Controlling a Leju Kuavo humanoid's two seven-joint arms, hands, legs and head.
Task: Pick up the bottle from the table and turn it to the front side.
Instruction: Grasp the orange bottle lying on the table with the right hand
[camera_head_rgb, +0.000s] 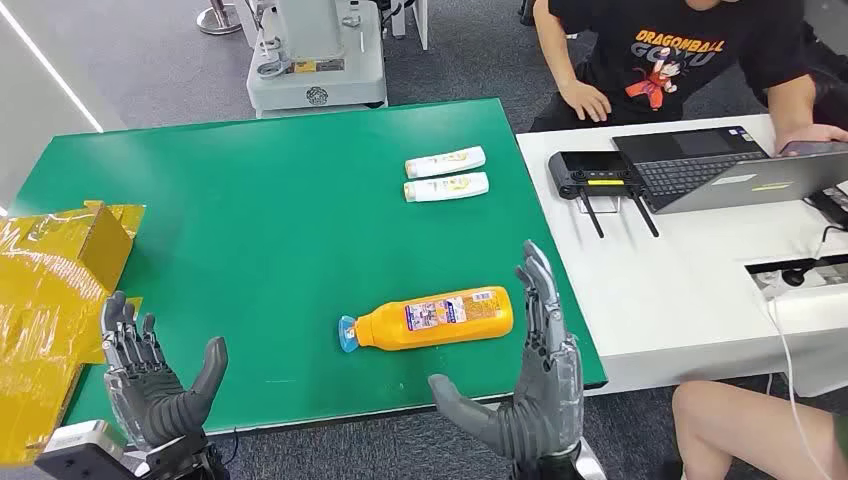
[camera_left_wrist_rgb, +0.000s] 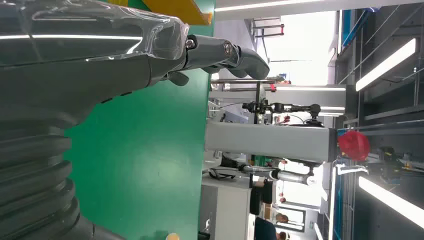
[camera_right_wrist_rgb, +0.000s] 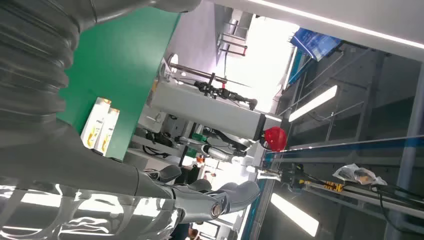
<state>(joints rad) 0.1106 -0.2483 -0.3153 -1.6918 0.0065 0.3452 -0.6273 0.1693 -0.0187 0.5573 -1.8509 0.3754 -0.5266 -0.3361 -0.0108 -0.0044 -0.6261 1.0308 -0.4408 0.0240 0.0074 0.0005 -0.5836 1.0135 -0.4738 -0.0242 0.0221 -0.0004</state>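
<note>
An orange bottle (camera_head_rgb: 437, 319) with a blue cap lies on its side on the green table (camera_head_rgb: 270, 200), cap pointing left, its printed label facing up. My right hand (camera_head_rgb: 525, 385) stands open just right of the bottle's base, fingers stretched upward and thumb spread out below the bottle, not touching it. At the table's near left corner my left hand (camera_head_rgb: 152, 380) is open too, holding nothing. The left wrist view has the left hand (camera_left_wrist_rgb: 95, 65) over bare green table. The right wrist view has the right hand (camera_right_wrist_rgb: 100, 165) with straight fingers.
Two small white bottles (camera_head_rgb: 446, 174) lie side by side farther back on the table, also in the right wrist view (camera_right_wrist_rgb: 100, 125). A yellow cardboard box (camera_head_rgb: 55, 290) sits at the left. A white desk (camera_head_rgb: 690, 260) with a laptop and a seated person adjoins the right.
</note>
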